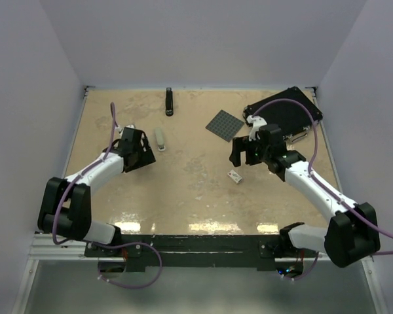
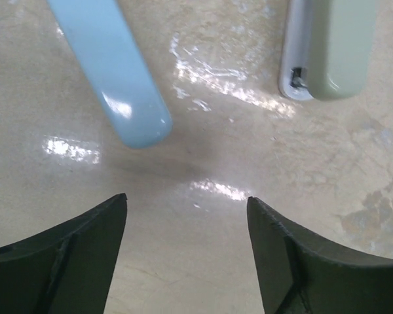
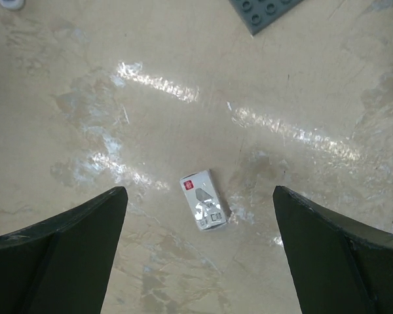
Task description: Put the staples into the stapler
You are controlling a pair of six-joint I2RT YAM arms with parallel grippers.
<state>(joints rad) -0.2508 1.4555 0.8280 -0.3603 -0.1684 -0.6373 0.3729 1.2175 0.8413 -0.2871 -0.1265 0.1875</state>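
Note:
The staples box (image 3: 204, 199), small and white with a red mark, lies flat on the table between the tips of my open right gripper (image 3: 198, 191), untouched. From above, the staples box (image 1: 235, 176) sits just below the right gripper (image 1: 237, 157). The grey-green stapler (image 2: 327, 49) lies ahead of my left gripper (image 2: 187, 209) on the right, silvery metal showing along its side. A pale blue part (image 2: 118, 72) lies separately ahead on the left. The left gripper's jaws stand open over bare table. In the top view the stapler (image 1: 160, 139) is just right of the left gripper (image 1: 146, 149).
A slim black stapler (image 1: 169, 101) lies at the back of the table. A dark grey studded baseplate (image 1: 224, 124) sits behind the right gripper, and a black case (image 1: 285, 111) at the back right. Walls close in the table on three sides.

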